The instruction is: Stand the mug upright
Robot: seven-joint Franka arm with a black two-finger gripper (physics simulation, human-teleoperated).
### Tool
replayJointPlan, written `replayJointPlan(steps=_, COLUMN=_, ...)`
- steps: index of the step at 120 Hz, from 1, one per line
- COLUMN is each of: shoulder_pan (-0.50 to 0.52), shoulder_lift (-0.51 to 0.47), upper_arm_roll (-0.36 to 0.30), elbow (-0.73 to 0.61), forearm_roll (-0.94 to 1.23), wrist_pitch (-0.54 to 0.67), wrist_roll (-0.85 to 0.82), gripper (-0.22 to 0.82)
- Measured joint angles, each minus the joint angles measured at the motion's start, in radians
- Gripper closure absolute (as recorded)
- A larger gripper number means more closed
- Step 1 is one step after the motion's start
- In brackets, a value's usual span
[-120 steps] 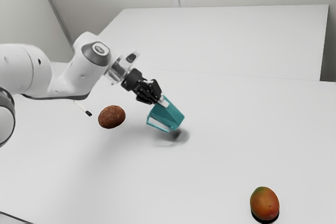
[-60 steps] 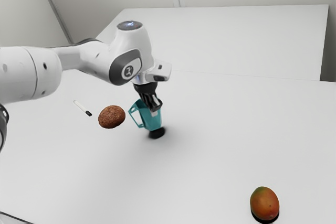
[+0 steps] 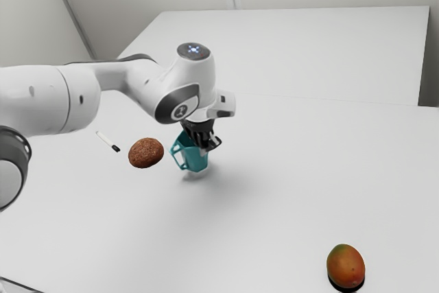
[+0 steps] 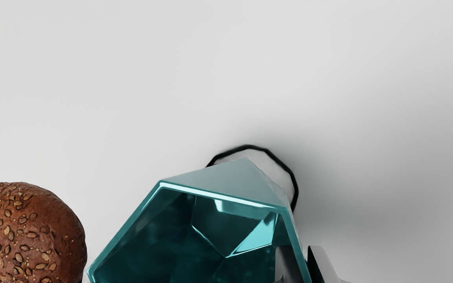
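Your gripper [image 3: 205,147] has its jaws clamped on the mug [image 3: 195,162], 1 inside, 1 outside. Your hand is lower, the mug more upright than before, close over the table [image 3: 274,211], near the bread [image 3: 146,153].

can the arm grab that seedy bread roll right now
Probably not yet: the gripper is shut on the wall of the mug. The bread roll sits close by, likely reachable once that grip opens.
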Motion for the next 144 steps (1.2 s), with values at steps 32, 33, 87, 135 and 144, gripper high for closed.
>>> replayJointPlan(steps=32, shoulder_pan=0.002, shoulder_lift=-0.028, upper_arm_roll=0.000, elbow=-0.050, forearm_roll=-0.006, wrist_pitch=0.003, wrist_roll=-0.108, gripper=0.78)
replayJointPlan(steps=33, shoulder_pan=0.002, shoulder_lift=-0.028, upper_arm_roll=0.000, elbow=-0.051, forearm_roll=-0.007, wrist_pitch=0.003, wrist_roll=-0.111, gripper=0.78)
replayJointPlan(steps=87, shoulder_pan=0.002, shoulder_lift=-0.030, upper_arm_roll=0.000, elbow=-0.057, forearm_roll=-0.054, wrist_pitch=0.011, wrist_roll=-0.229, gripper=0.78)
replayJointPlan(steps=135, shoulder_pan=0.002, shoulder_lift=-0.039, upper_arm_roll=0.000, elbow=-0.063, forearm_roll=-0.120, wrist_pitch=0.010, wrist_roll=-0.289, gripper=0.41)
replayJointPlan(steps=144, shoulder_pan=0.002, shoulder_lift=-0.070, upper_arm_roll=0.001, elbow=-0.070, forearm_roll=-0.124, wrist_pitch=0.007, wrist_roll=-0.297, gripper=0.31)
